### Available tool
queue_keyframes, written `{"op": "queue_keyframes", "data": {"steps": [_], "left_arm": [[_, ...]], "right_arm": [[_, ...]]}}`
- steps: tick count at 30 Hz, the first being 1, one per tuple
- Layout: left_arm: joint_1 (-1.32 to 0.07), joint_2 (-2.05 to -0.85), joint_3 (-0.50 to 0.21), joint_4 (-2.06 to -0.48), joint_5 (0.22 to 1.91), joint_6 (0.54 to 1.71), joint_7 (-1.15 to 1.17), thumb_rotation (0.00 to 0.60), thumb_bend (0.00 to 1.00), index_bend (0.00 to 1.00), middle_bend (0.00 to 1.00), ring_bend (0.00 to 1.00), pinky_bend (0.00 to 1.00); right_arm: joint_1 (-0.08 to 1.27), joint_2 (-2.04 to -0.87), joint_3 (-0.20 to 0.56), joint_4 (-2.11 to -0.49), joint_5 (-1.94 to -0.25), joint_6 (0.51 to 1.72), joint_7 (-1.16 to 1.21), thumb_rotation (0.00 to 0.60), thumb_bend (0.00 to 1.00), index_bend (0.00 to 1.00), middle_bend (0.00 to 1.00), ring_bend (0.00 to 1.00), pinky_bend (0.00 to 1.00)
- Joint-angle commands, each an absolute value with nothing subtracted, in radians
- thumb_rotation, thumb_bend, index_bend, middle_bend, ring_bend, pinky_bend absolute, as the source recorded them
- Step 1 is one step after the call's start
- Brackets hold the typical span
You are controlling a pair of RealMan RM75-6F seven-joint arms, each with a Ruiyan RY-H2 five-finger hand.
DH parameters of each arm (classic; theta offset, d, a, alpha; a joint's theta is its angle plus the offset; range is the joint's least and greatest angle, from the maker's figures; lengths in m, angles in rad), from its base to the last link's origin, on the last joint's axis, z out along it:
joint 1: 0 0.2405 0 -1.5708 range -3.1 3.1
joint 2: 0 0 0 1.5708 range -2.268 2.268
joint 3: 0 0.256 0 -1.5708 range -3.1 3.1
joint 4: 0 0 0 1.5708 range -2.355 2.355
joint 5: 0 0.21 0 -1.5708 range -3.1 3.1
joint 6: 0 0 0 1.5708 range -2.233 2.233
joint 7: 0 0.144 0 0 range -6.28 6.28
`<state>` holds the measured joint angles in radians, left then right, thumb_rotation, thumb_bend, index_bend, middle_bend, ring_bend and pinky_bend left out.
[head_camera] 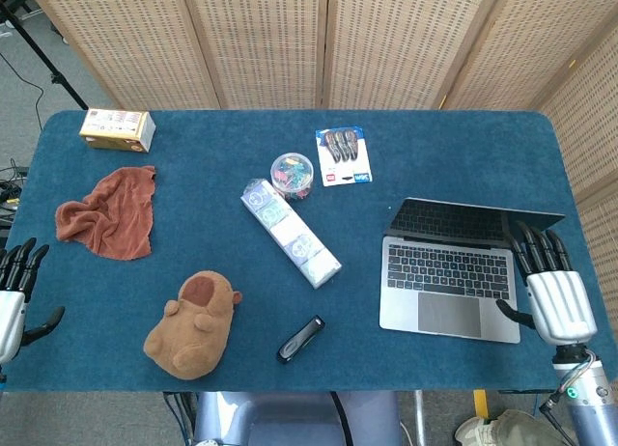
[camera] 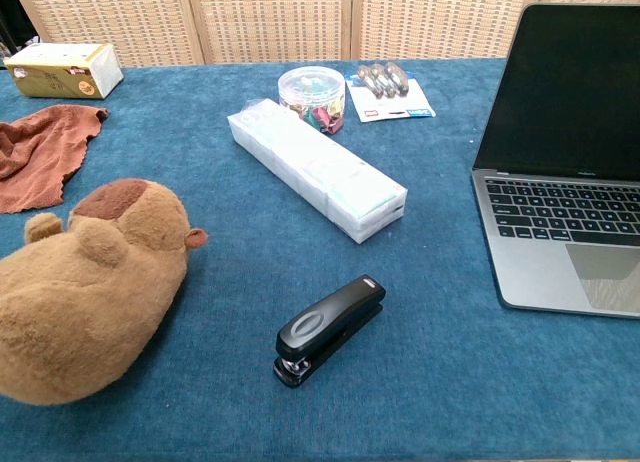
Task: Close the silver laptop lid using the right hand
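The silver laptop [head_camera: 449, 284] sits open at the table's right side, its dark screen [camera: 575, 87] upright and facing me. My right hand [head_camera: 556, 299] hovers at the laptop's right front corner, fingers spread and pointing away from me, holding nothing; its fingertips reach up beside the lid's right edge. At the far left edge my left hand [head_camera: 12, 301] is also spread and empty. Neither hand shows in the chest view.
On the blue table [head_camera: 193, 195] lie a black stapler [head_camera: 300, 339], a brown plush toy [head_camera: 192, 324], a long white pack [head_camera: 290, 233], a round tub of clips [head_camera: 292, 175], a blister card [head_camera: 344, 155], a rust cloth [head_camera: 108, 213] and a small box [head_camera: 117, 129].
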<state>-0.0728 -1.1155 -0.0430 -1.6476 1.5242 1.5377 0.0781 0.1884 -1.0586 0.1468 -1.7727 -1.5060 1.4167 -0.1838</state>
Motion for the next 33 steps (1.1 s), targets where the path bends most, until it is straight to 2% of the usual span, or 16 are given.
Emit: {"op": "queue_keyframes", "data": {"steps": [1,12,23,33], "left_arm": [[-0.073,-1.115,-0.043,-1.648,1.525,1.538,0.079,0.600,0.25,0.06,0.00,0.00,0.00],[-0.074,-1.117,-0.044,-1.644,1.523,1.534,0.079,0.600,0.25,0.06,0.00,0.00,0.00],[-0.079,-1.122,-0.038,-1.643,1.530,1.523,0.083,0.600,0.24,0.06,0.00,0.00,0.00],[-0.083,-1.127,-0.033,-1.644,1.537,1.516,0.090,0.600,0.25,0.06,0.00,0.00,0.00]], "right_arm": [[0.225,-1.048,0.170,-1.794,-1.492,1.380,-0.191,0.600,0.17,0.00,0.00,0.00,0.00],[0.340,-1.044,0.224,-1.780,-1.413,1.247,-0.253,0.600,0.17,0.00,0.00,0.00,0.00],[0.452,-1.077,0.263,-1.639,-1.225,1.082,-0.310,0.600,0.17,0.00,0.00,0.00,0.00],[0.484,-1.078,0.261,-1.586,-1.180,1.049,-0.303,0.600,0.17,0.00,0.00,0.00,0.00]]}}
